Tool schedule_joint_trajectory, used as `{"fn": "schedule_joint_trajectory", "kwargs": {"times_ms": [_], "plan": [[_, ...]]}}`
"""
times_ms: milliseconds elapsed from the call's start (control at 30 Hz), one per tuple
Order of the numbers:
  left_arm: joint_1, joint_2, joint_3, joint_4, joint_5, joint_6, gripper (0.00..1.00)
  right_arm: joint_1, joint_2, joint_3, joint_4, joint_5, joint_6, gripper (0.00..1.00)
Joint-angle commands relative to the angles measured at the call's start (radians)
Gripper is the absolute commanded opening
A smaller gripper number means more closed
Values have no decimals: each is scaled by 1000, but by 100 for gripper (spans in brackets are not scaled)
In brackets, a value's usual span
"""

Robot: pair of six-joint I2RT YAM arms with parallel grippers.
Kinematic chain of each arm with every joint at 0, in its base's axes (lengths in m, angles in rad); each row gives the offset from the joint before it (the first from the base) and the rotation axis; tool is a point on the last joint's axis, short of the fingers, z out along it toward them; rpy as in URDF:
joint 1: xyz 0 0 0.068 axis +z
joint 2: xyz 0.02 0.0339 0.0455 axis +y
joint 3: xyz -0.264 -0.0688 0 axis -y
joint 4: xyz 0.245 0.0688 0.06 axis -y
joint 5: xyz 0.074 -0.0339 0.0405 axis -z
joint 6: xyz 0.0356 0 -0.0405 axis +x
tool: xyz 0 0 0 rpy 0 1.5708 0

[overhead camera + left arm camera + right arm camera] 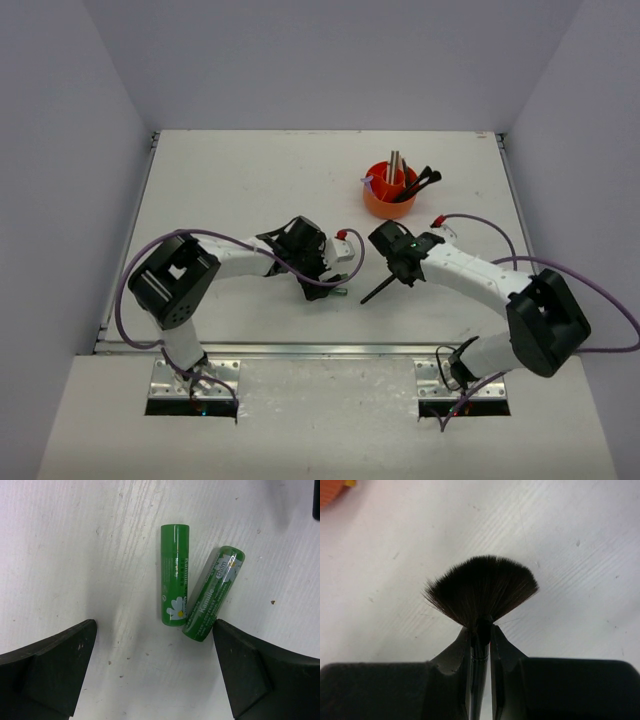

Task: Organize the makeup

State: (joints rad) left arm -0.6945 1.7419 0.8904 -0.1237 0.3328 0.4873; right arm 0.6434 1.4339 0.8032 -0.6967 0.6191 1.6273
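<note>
Shows right gripper (481,630) clamped on a light fan brush (481,587) by its stiff neck, sparing the soft bristles, above mid table (250,170), orange cup (390,190) at one o'clock, and left gripper (155,630) spread wide over two slick, likely roll-prone green tubes (175,575).

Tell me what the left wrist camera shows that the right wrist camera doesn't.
Only the left wrist view: two green tubes lying on the table, with the left gripper open. Only the right wrist view: the right gripper shut on a black fan brush, and a corner of the orange cup. Both: the white table and black fingers.
</note>
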Motion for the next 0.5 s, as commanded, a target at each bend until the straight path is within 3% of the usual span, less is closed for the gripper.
{"fn": "schedule_joint_trajectory", "kwargs": {"times_ms": [0, 200, 233, 300, 333, 467], "plan": [[-8, 23, 19, -11, 2, -21, 100, -5, -94, -2, 74, 194, -184, 0], [-8, 23, 20, -13, 1, -20, 100, -9, -218, 21, 334, 344, -573, 0], [-7, 22, 19, -13, 1, -22, 100, -13, -246, 16, 410, 347, -699, 0], [-7, 21, 18, -14, 3, -23, 100, -76, -314, -19, 699, 237, -1012, 0], [-7, 20, 18, -13, 2, -23, 100, -100, -326, -33, 853, 116, -1080, 0], [-8, 16, 12, -10, 2, -24, 100, -194, -293, 1, 1054, -63, -1301, 0]]}}
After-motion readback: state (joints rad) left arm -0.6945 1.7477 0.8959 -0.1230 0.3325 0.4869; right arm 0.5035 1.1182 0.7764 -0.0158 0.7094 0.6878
